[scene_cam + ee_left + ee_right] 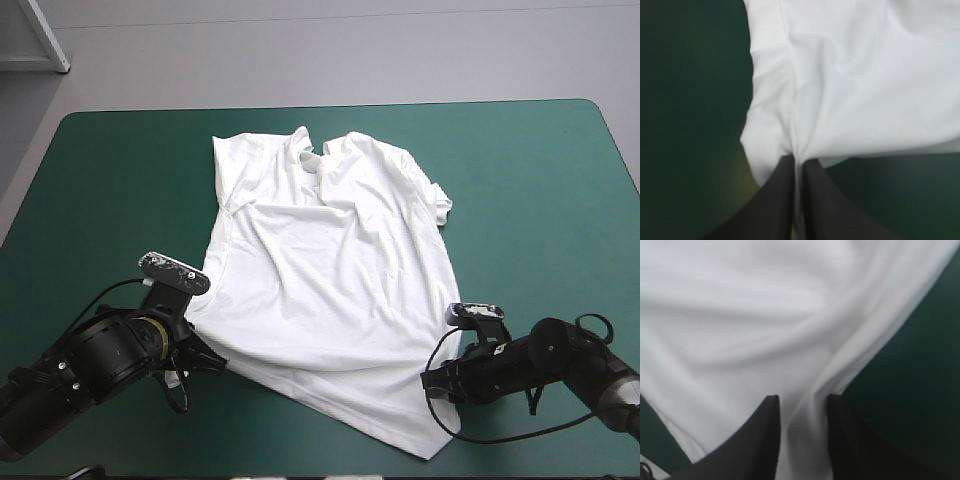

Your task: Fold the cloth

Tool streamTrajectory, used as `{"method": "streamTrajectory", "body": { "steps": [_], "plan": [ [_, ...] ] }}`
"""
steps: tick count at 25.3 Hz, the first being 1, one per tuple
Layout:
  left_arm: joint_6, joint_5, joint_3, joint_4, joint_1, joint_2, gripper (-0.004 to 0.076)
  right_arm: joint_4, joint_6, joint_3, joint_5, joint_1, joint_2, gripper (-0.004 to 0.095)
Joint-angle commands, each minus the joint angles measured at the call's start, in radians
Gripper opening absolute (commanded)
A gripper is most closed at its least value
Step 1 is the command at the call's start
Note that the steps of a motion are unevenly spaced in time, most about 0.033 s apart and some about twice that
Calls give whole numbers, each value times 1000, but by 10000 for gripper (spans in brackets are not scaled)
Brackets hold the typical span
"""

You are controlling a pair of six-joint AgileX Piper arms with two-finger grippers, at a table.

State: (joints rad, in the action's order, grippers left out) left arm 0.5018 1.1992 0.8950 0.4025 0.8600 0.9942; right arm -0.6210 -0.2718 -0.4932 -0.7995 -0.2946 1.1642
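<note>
At seven o'clock the black left tool (797,162), while at five the right tool (804,402) is still closing, is clenching the white short-sleeved T-shirt (330,270) shallowly, risking slips.

The white short-sleeved cloth T-shirt (330,290) lies spread on the teal-green covered surface (520,170), near its middle. The collar points toward 12 o'clock and the hem toward 6 o'clock, with the lowest hem corner reaching out at 5 o'clock, close to the near edge. The left hand (205,355), a pair of broad black fin-shaped fingers, sits at the T-shirt's 8 o'clock, pinched onto the hem corner there. The right hand (432,380), of the same make, sits at 4 o'clock on the side edge, with cloth between its fingers.
</note>
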Motion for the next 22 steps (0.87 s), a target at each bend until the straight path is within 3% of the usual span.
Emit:
{"method": "streamTrajectory", "body": {
  "steps": [1, 3, 9, 16, 20, 22],
  "plan": [
    [9, -50, 32, 41, 1, -13, 21, -104, -122, 13, 12, -3, 14, 113],
    [9, -83, 32, 46, 1, -13, 20, -126, -184, 7, 62, -3, 14, -22],
    [45, -155, 32, 215, -1, -13, 19, -92, -209, -109, 177, -3, 14, -15],
    [97, -215, 117, 574, -3, -11, 19, 89, -133, -556, 208, -3, 14, -15],
    [19, -298, 414, 605, -3, 39, 19, 245, -29, -973, 206, -3, 26, -15],
    [-187, -284, 660, 543, -3, 126, 19, 296, 4, -1186, 159, -3, 56, -15]
  ]
}}
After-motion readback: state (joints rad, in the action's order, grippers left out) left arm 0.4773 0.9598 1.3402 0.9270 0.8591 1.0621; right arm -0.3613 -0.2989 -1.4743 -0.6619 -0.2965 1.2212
